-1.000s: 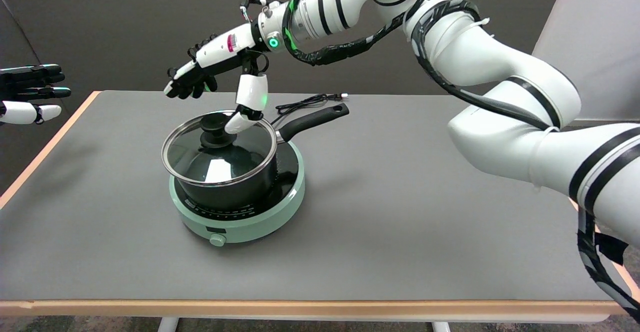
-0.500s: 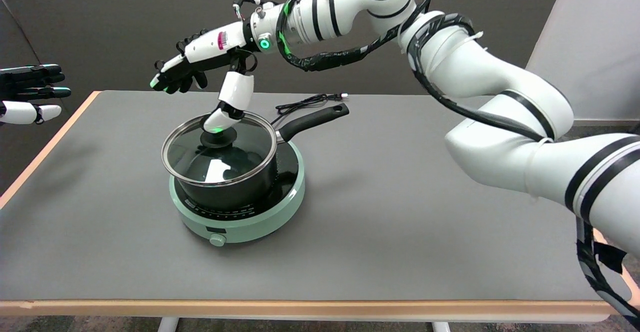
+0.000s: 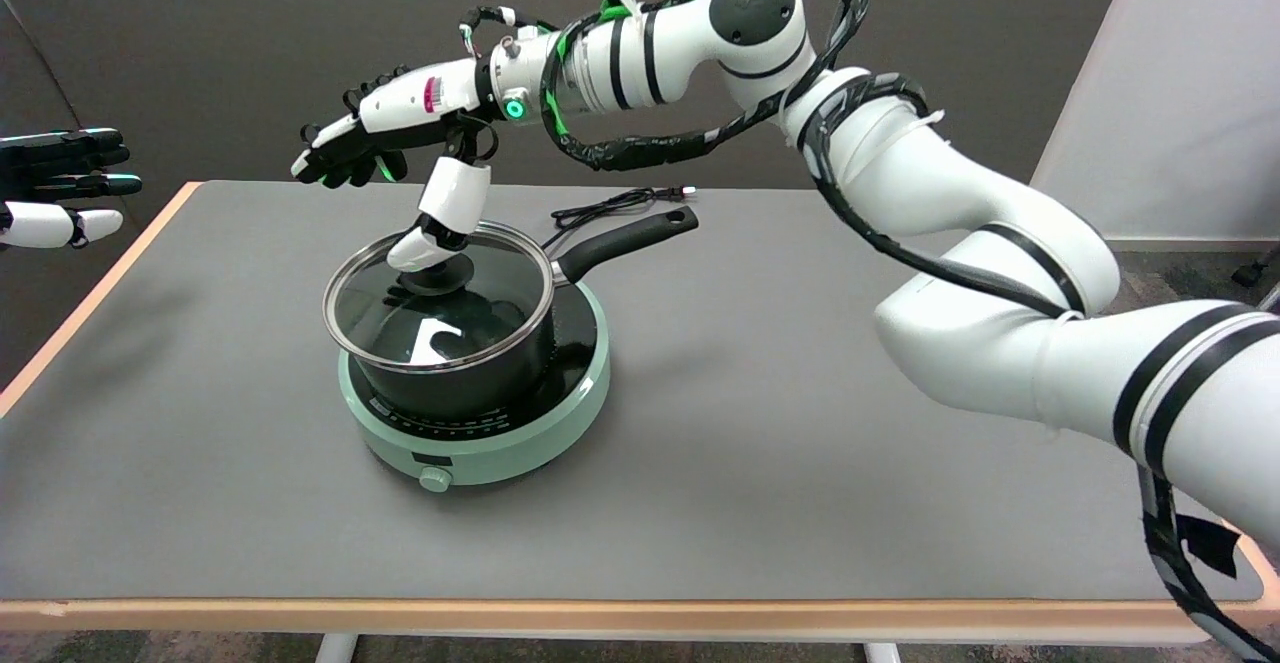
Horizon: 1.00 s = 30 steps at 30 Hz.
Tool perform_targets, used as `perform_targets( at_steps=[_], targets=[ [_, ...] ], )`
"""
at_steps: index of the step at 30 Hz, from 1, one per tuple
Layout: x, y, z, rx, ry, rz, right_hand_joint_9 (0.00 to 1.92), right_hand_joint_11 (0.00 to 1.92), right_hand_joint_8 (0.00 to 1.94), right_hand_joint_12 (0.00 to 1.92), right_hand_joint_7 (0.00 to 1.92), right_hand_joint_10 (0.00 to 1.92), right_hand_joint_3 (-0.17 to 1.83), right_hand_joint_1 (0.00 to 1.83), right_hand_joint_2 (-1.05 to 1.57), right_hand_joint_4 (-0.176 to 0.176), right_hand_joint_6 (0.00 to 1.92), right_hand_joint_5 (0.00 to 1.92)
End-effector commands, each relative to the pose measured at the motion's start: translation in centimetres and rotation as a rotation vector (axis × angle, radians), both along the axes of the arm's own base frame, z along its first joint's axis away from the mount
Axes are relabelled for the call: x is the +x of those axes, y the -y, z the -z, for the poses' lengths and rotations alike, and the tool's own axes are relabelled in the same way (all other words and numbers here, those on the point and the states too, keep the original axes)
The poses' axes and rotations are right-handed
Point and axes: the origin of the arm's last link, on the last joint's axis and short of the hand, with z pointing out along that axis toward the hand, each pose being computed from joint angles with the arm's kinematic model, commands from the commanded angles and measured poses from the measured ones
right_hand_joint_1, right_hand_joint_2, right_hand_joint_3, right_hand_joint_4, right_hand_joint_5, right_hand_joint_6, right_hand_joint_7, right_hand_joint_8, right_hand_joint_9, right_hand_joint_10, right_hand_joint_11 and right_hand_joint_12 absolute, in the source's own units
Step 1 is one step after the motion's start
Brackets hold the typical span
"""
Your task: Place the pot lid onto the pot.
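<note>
With the glass lid [image 3: 438, 293] seated on the pot [image 3: 455, 368], the right hand [image 3: 385, 143] drifts leftward over its knob [image 3: 432, 278], fingers [image 3: 325, 158] spread, holding nothing.

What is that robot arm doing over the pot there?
The robot's right hand is working at a glass pot lid, which already lies on a black pot on a green cooktop. The thumb reaches down onto the lid's knob; the fingers are spread above, gripping nothing. The lid looks in place.
</note>
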Motion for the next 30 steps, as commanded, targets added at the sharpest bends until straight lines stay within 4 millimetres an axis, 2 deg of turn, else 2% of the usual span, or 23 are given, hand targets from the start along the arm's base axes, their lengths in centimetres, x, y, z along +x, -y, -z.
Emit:
perform_targets(
  at_steps=[1, 30],
  targets=[
    [-1.8, 0.1, 0.6, -0.044, 0.045, 0.001, 0.43, 0.37, 0.2, 1.25, 0.36, 0.34, 0.83, 0.65, 0.47, -0.067, 0.16, 0.21],
    [-3.9, 1.1, -0.4, -0.142, 0.016, -0.021, 0.46, 0.41, 0.19, 1.21, 0.39, 0.33, 0.87, 0.7, 0.47, -0.046, 0.16, 0.24]
  ],
)
